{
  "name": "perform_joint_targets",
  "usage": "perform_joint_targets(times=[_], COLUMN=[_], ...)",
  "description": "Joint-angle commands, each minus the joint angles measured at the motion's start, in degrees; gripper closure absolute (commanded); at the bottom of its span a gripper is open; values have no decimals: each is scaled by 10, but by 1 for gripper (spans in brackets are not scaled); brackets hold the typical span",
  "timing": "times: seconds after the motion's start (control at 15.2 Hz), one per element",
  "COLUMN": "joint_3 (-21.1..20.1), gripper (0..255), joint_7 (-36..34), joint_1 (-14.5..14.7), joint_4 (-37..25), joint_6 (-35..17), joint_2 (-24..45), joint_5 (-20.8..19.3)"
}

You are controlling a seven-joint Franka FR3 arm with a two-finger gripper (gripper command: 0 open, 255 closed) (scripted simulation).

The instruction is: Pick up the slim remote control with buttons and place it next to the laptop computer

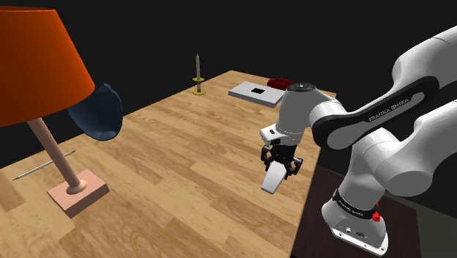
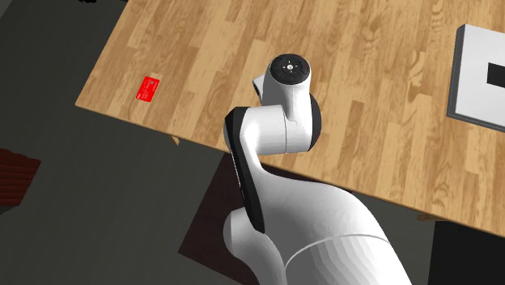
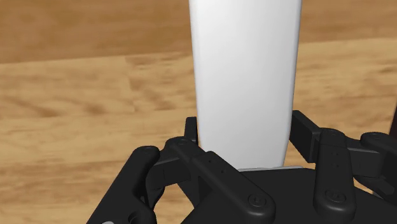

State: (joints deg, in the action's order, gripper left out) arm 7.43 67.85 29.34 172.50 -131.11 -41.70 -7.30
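Two black fingers of the gripper [image 1: 279, 166] pinch one end of the white remote [image 1: 272, 179]. In the shoulder view it hangs lengthwise toward seven o'clock above the table [image 1: 183, 161]. The laptop [image 1: 255, 91] lies toward twelve o'clock, well apart.

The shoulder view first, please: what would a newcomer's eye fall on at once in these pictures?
The big orange lampshade looms at the shoulder view's upper left, over the wooden table. Next comes the white arm at that view's right, its black end effector shut on a plain white slim remote near the table's edge. In the second exterior view, a small red card lies near the table's left corner.
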Motion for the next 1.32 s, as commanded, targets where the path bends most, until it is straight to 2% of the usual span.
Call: perform_joint_targets(times=[0.0, 0.13, 1.25], joint_3=[0, 0, -13], gripper=[255, 255, 255], joint_7=[0, 0, 3], joint_1=[0, 0, 6], joint_4=[0, 0, -93], joint_6=[0, 0, 179], joint_2=[0, 0, -86], joint_5=[0, 0, 15])
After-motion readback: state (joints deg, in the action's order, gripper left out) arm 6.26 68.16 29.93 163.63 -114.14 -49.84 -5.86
